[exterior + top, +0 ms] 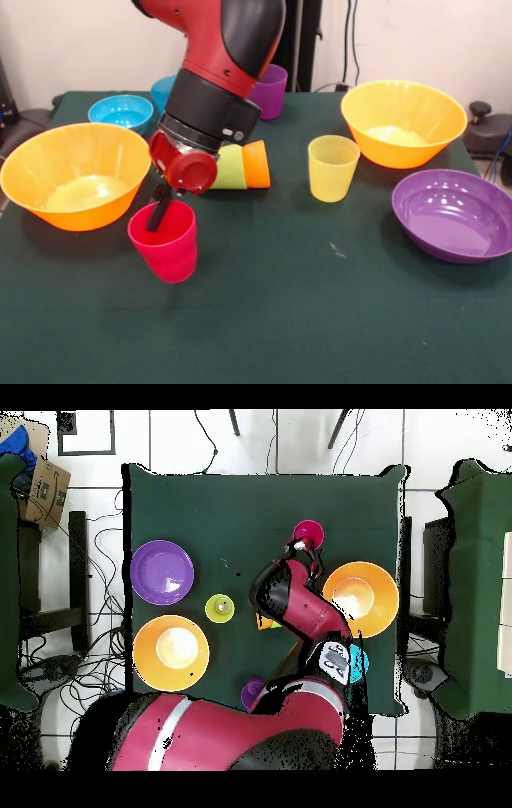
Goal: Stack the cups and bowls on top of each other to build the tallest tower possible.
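Note:
My gripper hangs over the red cup at the table's middle left. One black finger reaches inside the cup against its rim, and the cup leans slightly. The red cup also shows in the overhead view, just past the arm's end. The lime green cup and the orange cup lie on their sides, nested, right behind the gripper. The yellow cup stands upright. The purple cup stands at the back. No stack of upright pieces stands anywhere.
One orange bowl sits at the left and another at the back right. The purple bowl is at the right. The cyan bowl and a deeper blue bowl are at the back left, close to the arm.

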`<state>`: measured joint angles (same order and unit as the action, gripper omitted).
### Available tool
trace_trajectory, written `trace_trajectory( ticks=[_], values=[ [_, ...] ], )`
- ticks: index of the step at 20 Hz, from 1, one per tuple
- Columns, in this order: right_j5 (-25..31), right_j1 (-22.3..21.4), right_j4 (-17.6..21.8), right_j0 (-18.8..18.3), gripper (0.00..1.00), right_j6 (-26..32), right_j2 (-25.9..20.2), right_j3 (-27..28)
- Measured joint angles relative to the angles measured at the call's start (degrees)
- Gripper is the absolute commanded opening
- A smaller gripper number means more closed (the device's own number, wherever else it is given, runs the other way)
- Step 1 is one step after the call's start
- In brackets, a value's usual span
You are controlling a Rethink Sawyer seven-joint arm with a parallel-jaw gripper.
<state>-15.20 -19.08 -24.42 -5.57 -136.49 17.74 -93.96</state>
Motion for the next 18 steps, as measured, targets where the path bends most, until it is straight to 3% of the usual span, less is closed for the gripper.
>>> trace_trajectory(
  ticks=[7, 18],
  values=[
    [3.7, 3.1, -1.1, 4.1, 0.0, 0.0, 4.0, 0.1],
    [6.7, 6.1, -1.1, 5.7, 0.0, 0.0, 8.2, 1.3]
  ],
)
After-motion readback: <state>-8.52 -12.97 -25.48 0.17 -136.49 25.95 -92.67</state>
